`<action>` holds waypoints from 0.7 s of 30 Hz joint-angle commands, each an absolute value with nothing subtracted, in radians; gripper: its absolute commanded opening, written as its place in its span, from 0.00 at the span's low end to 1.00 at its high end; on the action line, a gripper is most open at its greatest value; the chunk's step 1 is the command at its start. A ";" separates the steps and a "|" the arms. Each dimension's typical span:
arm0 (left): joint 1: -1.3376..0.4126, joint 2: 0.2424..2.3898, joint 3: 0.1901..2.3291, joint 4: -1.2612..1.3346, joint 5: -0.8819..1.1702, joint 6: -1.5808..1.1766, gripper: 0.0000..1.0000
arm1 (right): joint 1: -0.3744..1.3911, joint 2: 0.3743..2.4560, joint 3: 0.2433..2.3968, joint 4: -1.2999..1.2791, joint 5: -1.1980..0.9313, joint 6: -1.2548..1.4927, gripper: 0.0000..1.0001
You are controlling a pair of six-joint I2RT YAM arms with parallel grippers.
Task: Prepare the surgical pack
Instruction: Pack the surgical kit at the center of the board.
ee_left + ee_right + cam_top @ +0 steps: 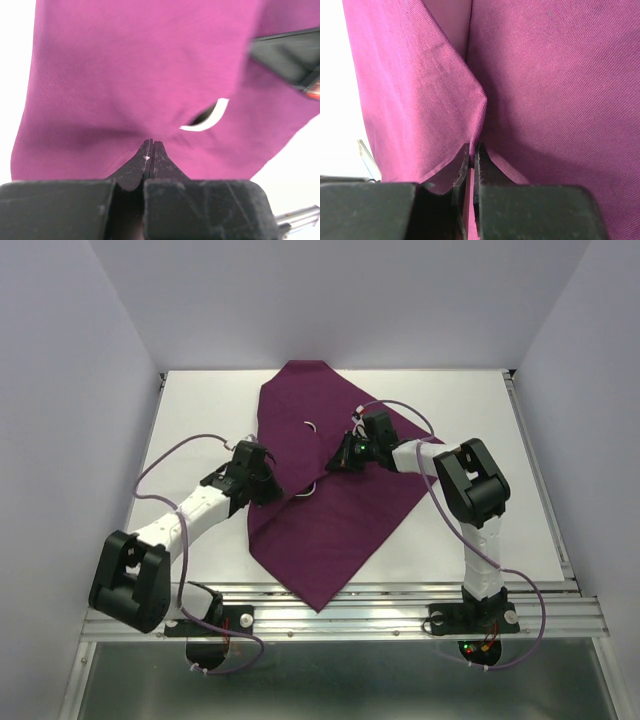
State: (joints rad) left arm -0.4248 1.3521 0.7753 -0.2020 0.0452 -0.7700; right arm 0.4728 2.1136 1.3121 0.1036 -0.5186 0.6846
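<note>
Your pack (330, 530) lies spread on the table (200, 410), your left gripper's (272, 488) tightly pressed fingers empty near its left edge, a raised fold near its middle nipped between your right gripper's (335, 459) fingers.

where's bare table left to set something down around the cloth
Bare table runs right of the cloth to the right edge, and a second patch lies far left between cloth and left edge. The middle is crowded: left end effector is shut on nothing, and right end effector is shut on the cloth.
</note>
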 commanded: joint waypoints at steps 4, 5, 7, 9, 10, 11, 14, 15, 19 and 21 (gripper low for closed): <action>-0.355 1.229 0.752 -0.212 0.038 -0.710 0.00 | 0.483 2.103 1.353 0.100 -0.508 0.673 0.03; -0.348 1.238 0.747 -0.210 0.044 -0.709 0.00 | 0.483 2.103 1.354 0.101 -0.508 0.675 0.03; -0.345 1.242 0.733 -0.199 0.051 -0.707 0.00 | 0.483 2.105 1.361 0.101 -0.511 0.678 0.03; -0.342 1.249 0.721 -0.180 0.052 -0.712 0.00 | 0.483 2.106 1.367 0.101 -0.512 0.681 0.06; -0.339 1.253 0.718 -0.172 0.051 -0.715 0.00 | 0.483 2.108 1.368 0.101 -0.509 0.683 0.07; -0.330 1.265 0.715 -0.166 0.054 -0.713 0.00 | 0.483 2.109 1.371 0.101 -0.508 0.681 0.08; -0.324 1.281 0.716 -0.160 0.071 -0.712 0.00 | 0.483 2.106 1.377 0.098 -0.499 0.680 0.08; -0.324 1.282 0.716 -0.163 0.074 -0.707 0.00 | 0.483 2.108 1.379 0.098 -0.496 0.677 0.08; -0.324 1.253 0.687 -0.173 0.065 -0.698 0.00 | 0.483 2.118 1.402 0.086 -0.494 0.673 0.06; -0.324 1.240 0.663 -0.167 0.048 -0.698 0.00 | 0.483 2.128 1.411 0.081 -0.503 0.675 0.06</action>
State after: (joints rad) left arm -0.3256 1.2846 0.7033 -0.1806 0.0673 -0.7208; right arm 0.4728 2.1155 1.3521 0.0746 -0.5041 0.6849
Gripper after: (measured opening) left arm 0.017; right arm 0.093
